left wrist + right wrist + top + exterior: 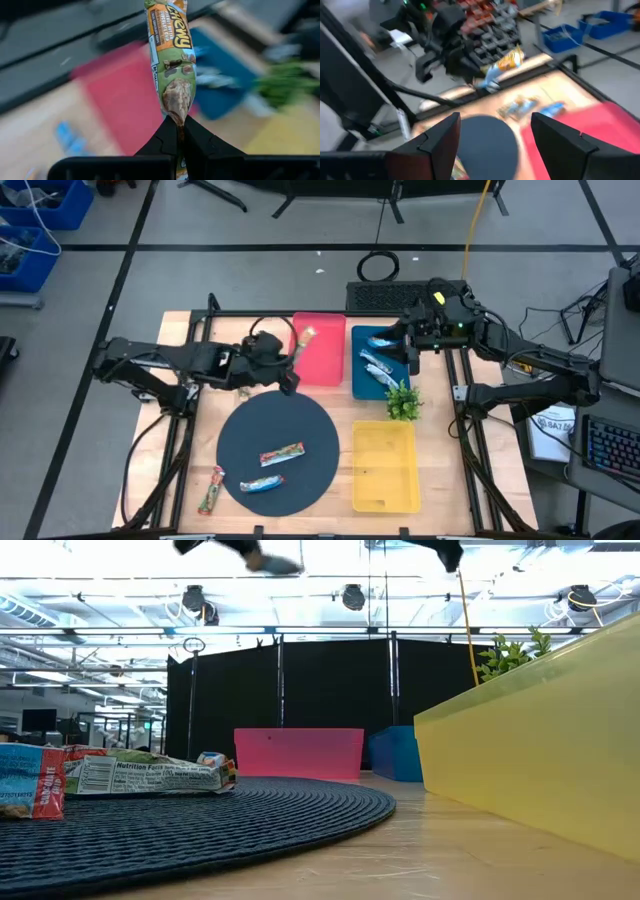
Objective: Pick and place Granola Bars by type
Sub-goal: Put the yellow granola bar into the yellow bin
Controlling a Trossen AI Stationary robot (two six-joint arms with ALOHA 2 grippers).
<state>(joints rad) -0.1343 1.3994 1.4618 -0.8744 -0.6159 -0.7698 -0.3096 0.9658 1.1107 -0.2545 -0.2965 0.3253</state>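
Observation:
My left gripper (293, 363) is shut on an orange-green granola bar (306, 340) and hovers above the red tray's (325, 370) left edge. The right wrist view shows this bar (506, 64) in the air. My right gripper (495, 140) is open and empty above the blue tray (360, 385), where three blue-white bars (376, 364) lie flat. On the round dark mat (240, 440) lie an orange-green bar (282, 453) and a blue-white bar (262, 483). Another orange-green bar (210, 490) rests on the wood beside the mat. My left gripper pinches the orange-green bar by one end of its wrapper (178, 119) between the two fingers (165, 140). The bar runs straight on from the fingertips, in line with the fingers. It is lifted clear of the table and trays.
A yellow tray (385, 490) stands at the table's near right, with a small green plant (402, 400) between it and the blue tray. Two more bars (520, 105) lie on the wood beyond the mat, near the left arm. In the low view, bars (130, 775) lie on the mat.

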